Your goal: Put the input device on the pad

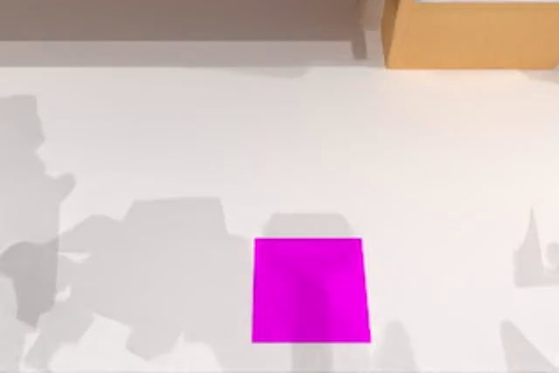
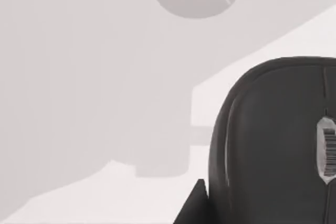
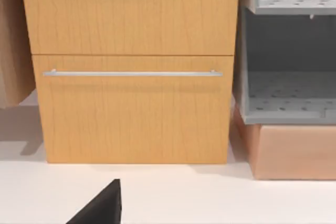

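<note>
Item one: the pad (image 1: 309, 291), a plain magenta square lying flat on the white desk (image 1: 349, 146), near the front edge and about midway across in your top view, with nothing resting on it.

Item two: the input device (image 2: 273, 145), dark grey-black with a rounded smooth top and a pale scroll wheel (image 2: 327, 148), seen close up in your left wrist view. It is held above the white surface amid grey shadows. A black tip of a left finger (image 2: 193, 205) shows just beside it; the left gripper is grasping the device.

Item three: a wooden cabinet (image 3: 131, 66) with a long silver handle (image 3: 131, 73), facing your right wrist camera, flanked by grey perforated shelves (image 3: 289, 98). Your top view carries the same cabinet (image 1: 476, 10) at the desk's far right. A black finger tip (image 3: 102, 205) shows in the right wrist view; that gripper's state cannot be told.
</note>
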